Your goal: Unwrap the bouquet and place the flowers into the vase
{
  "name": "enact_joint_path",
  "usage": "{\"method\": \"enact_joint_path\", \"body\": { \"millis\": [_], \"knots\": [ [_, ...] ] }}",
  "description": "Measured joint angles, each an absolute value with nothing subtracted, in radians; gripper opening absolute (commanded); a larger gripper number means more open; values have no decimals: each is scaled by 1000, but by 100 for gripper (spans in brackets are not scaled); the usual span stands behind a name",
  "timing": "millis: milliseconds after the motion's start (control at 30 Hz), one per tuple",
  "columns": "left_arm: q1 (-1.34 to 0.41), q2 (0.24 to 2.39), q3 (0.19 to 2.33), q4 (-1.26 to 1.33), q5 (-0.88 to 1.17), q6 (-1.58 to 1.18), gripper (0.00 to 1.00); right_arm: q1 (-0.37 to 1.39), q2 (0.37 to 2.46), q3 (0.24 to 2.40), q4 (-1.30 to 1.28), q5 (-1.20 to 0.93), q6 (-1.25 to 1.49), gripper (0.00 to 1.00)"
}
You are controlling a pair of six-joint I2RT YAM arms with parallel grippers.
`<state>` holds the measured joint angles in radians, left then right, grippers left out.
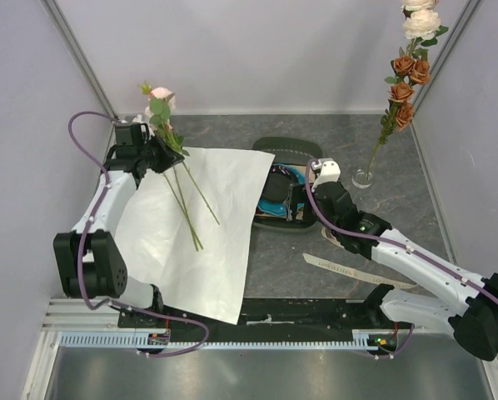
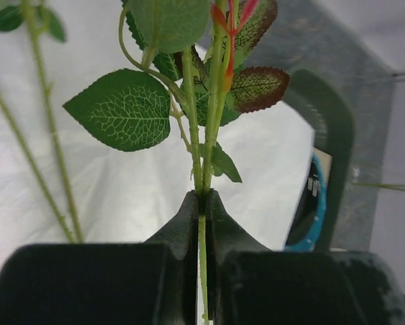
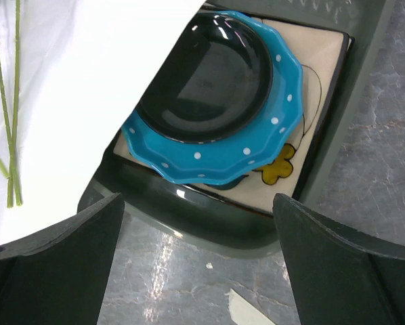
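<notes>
The left gripper (image 1: 155, 155), at the upper left of the top view, is clamped on leafy stems (image 2: 195, 142) – its wrist view shows both dark fingers (image 2: 182, 227) pressed together with the thin green stalks pinched between them and veined leaves fanning out above. A pink rose (image 1: 161, 97) stands above that gripper, off the table. Below it the white paper wrap (image 1: 195, 237) lies opened out flat across the left half of the table, and a few loose bare stems (image 1: 189, 204) rest on it, running down and to the right. The right gripper (image 3: 199, 261) hangs with its jaws wide apart and nothing between them, over the near edge of a dark green tray (image 3: 338, 128) that holds a blue-rimmed black plate (image 3: 284, 115); the paper's edge overlaps the tray's left side. The glass vase (image 1: 364, 177) stands at the upper right, well apart from both grippers, already holding tall orange and cream roses (image 1: 405, 79). A cream ribbon (image 1: 349, 268) lies flat at lower centre-right.
</notes>
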<state>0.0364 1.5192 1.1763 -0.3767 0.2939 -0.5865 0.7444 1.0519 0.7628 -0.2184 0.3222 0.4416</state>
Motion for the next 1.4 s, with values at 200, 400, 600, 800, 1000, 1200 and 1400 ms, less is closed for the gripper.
{"method": "enact_joint_path", "body": {
  "millis": [200, 400, 600, 800, 1000, 1200, 1400],
  "knots": [
    [-31, 1396, 1119, -154, 521, -571, 2, 744, 1114, 847, -237, 304, 436, 98],
    [-207, 1398, 1098, 25, 775, -572, 2, 733, 1178, 1077, -253, 164, 429, 98],
    [-385, 1394, 1098, 84, 902, -564, 2, 678, 1193, 1240, -242, -49, 454, 96],
    [-436, 1382, 1098, 85, 931, -552, 2, 671, 1232, 1271, -233, -169, 476, 79],
    [-458, 1380, 1098, 84, 945, -545, 2, 671, 1234, 1248, -231, -162, 493, 62],
    [-481, 1379, 1100, 81, 953, -536, 2, 671, 1242, 1229, -222, -143, 504, 25],
    [-485, 1380, 1102, 75, 954, -526, 54, 678, 1227, 1203, -194, -99, 516, 0]
  ]
}}
